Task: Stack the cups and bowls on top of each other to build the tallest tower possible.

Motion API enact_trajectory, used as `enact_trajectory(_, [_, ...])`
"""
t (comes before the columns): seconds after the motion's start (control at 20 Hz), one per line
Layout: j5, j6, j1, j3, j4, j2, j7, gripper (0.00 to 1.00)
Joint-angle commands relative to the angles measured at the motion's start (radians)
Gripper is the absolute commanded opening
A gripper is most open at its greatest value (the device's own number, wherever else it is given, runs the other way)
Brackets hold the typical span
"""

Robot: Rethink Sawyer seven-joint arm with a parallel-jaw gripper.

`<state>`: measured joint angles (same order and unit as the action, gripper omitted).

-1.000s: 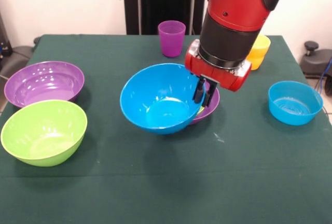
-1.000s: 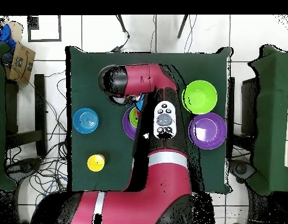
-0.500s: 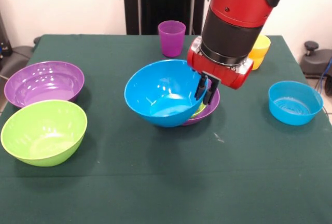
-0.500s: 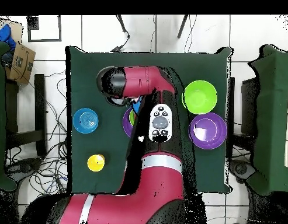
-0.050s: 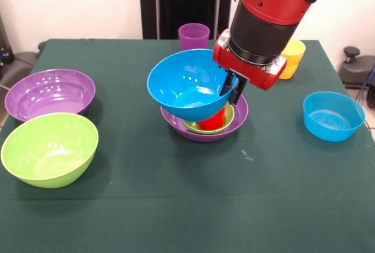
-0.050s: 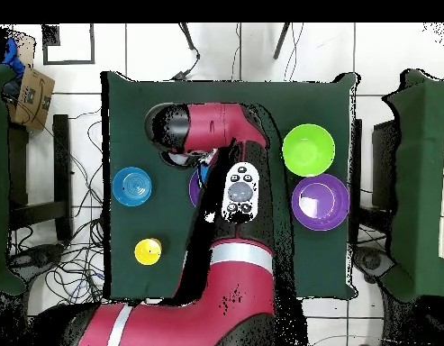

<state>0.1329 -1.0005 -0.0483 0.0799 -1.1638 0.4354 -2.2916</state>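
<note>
In the front view my gripper (image 5: 232,89) is shut on the right rim of the large blue bowl (image 5: 187,86), holding it tilted in the air. Below it sits the tower: a purple bowl (image 5: 206,125) with a small green bowl (image 5: 227,119) in it and a red cup (image 5: 212,118) inside that. The blue bowl hangs just above and a little left of the red cup. The purple cup (image 5: 193,35) stands behind, and the yellow cups (image 5: 291,57) stand behind my arm. In the overhead view my arm (image 6: 216,126) covers the stack; only a purple edge (image 6: 194,186) shows.
A large purple bowl (image 5: 50,93) (image 6: 321,202) and a lime green bowl (image 5: 49,148) (image 6: 308,150) sit together at one side. A small blue bowl (image 5: 333,115) (image 6: 133,186) sits at the other side, with the yellow cups (image 6: 148,251) near it in the overhead view.
The gripper has lifted the blue bowl up and toward the stack. The small green bowl and red cup in the purple bowl now show beneath it.
</note>
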Motion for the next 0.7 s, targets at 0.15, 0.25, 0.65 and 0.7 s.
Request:
enact_trajectory(0.15, [-0.033,-0.015,0.015,0.005,-0.127,0.12,-0.107,0.0])
enact_trajectory(0.25, [-0.037,-0.063,0.023,0.023,-0.133,0.136,-0.11,0.0])
enact_trajectory(0.65, [-0.027,-0.209,0.032,0.061,-0.045,0.121,-0.09,0.0])
enact_trajectory(0.7, [-0.025,-0.234,0.028,0.061,-0.023,0.117,-0.08,0.0])
